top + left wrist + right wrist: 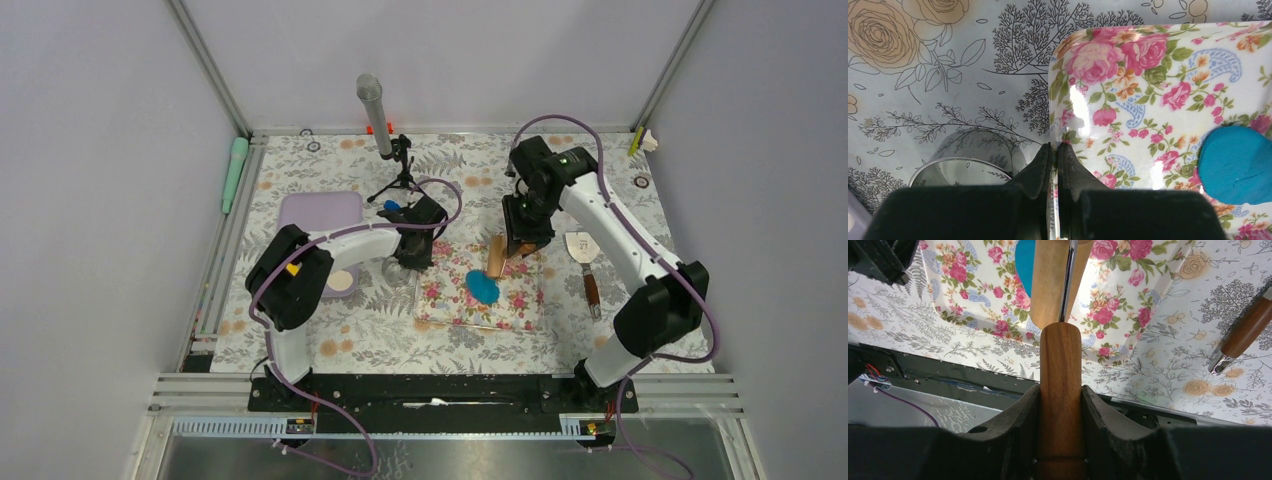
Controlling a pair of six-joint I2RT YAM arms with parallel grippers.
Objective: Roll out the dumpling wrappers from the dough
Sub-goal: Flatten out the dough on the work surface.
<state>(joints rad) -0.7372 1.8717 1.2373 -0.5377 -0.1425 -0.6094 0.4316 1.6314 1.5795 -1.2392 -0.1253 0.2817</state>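
Nearest the lens in the right wrist view, the right gripper (1060, 390) is seen closed part-way around the handle of the wooden roller (1060, 355), both fingers pressed against the wood, so a firm hold on the tool is judged. The drum (1053, 280) is carried over the floral mat (1148, 75), at the far edge of the dough (482, 288), a flattened blue oval near the mat's middle. Whether drum and dough are touching cannot be told. The dough is offset to one side of the drum, so an uneven sheet could be produced if the pass is made without re-centring. The soft clay could also be picked up by the drum and peeled off the glossy mat if too much pressure is applied. A round handle held between only two pads may be twisted under load, tilting the drum. The left gripper (1054, 150) is shown fully closed at the mat's left edge, near its far corner, just beside a clear glass cup. The rim is seen pinched between its fingers. If it were not, the mat could be dragged across the tablecloth (923, 75) by the rolling stroke. What looks like a finished round wrapper is visible on the lavender tray.
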